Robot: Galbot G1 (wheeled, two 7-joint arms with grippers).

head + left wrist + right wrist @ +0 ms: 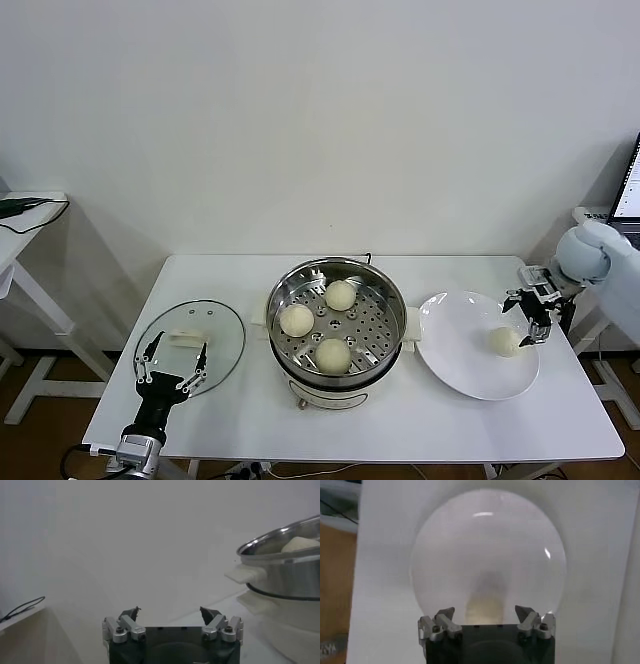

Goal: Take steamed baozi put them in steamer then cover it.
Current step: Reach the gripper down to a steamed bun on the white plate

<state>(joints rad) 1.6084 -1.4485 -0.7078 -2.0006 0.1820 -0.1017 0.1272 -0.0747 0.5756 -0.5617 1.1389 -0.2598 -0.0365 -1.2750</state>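
The steamer (385, 292) stands mid-table with three baozi on its perforated tray: one at the back (340, 294), one at the left (296, 319), one at the front (332, 354). A fourth baozi (503, 341) lies on the white plate (460, 350) at the right. My right gripper (533, 318) is open and hangs just above this baozi, to its right; the bun shows between the fingertips in the right wrist view (482, 609). The glass cover (222, 330) lies flat at the left. My left gripper (173, 362) is open and empty in the air, well above the table.
The steamer's side and handle show in the left wrist view (280, 570). A side desk with a cable (25, 210) stands at the far left. A laptop edge (630, 190) is at the far right. The table's front edge (350, 455) runs below the steamer.
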